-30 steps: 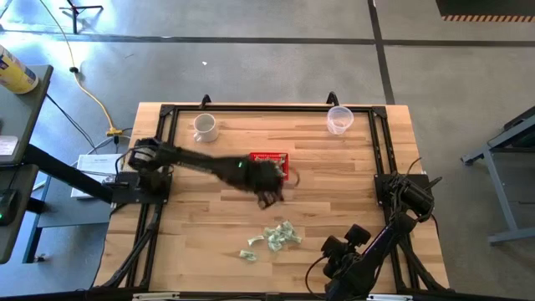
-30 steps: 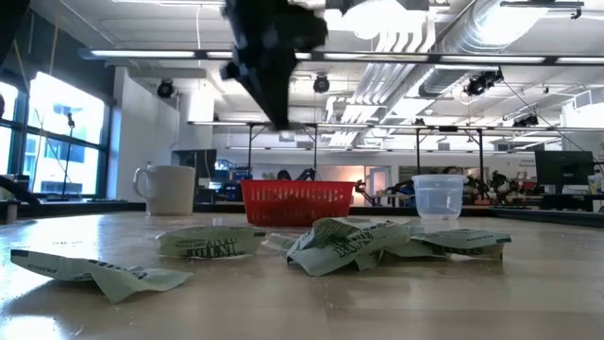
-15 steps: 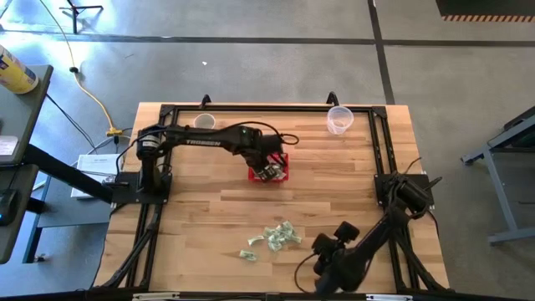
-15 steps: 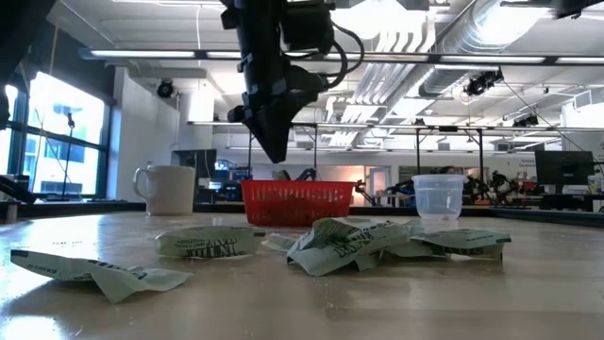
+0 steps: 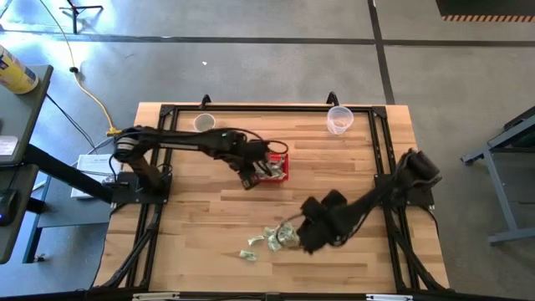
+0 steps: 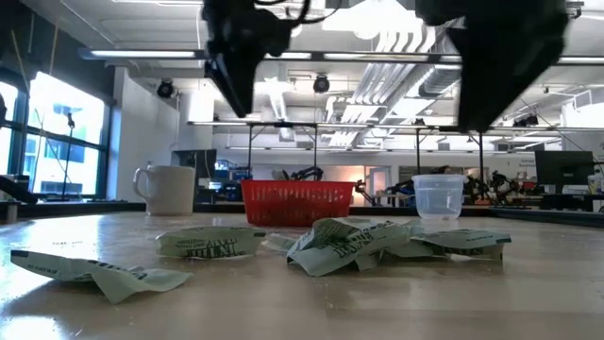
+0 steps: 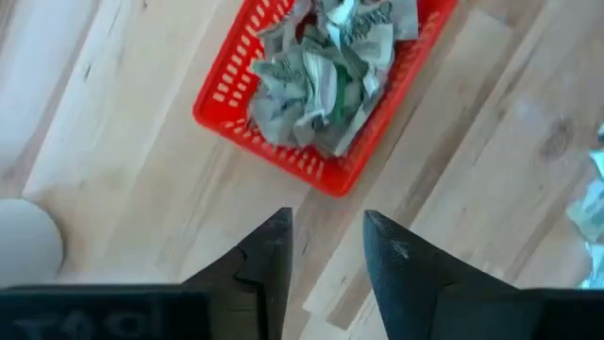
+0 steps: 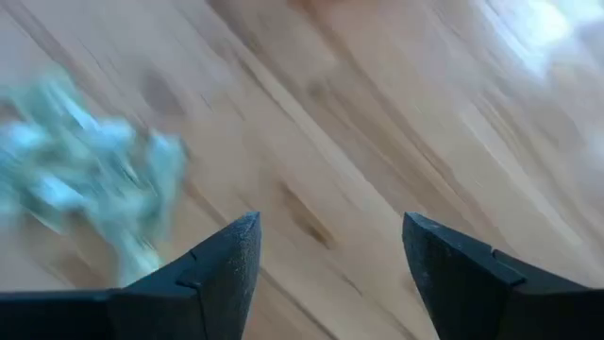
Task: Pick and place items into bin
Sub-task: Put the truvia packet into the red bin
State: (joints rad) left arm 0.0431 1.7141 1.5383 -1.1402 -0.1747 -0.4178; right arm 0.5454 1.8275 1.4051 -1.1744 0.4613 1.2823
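Above the wooden worktop (image 5: pixel 201 201), both arms stand differently than half a second ago: the left hand (image 5: pixel 248 180), which then hung directly over the red bin (image 5: pixel 277 166), has drawn back to just beside the bin's near-left corner, and the right hand (image 5: pixel 306 237), which was folded low at the front edge of the worktop, has swung in over the loose items (image 5: pixel 281 236).

A black frame (image 5: pixel 251 109) borders the worktop; a white mug (image 5: pixel 203 123) sits at its far left and a clear plastic cup (image 5: pixel 338 119) at its far right. Grey concrete floor (image 5: pixel 251 67) surrounds it. From the low view the room behind is a large workshop with ceiling ducts (image 6: pixel 472 24), strip lights and windows (image 6: pixel 57 113) on one side.

The bin holds a crumpled heap of green-and-white pieces (image 7: pixel 326 71). The left hand's fingers (image 7: pixel 269 255) are slightly apart and empty, poised above bare wood just short of the bin's wall. The right hand's fingers (image 8: pixel 222 264) are spread wide and empty, with the loose items close by on the wood, not touched. One more piece (image 5: pixel 248 255) lies apart, nearer the front edge.
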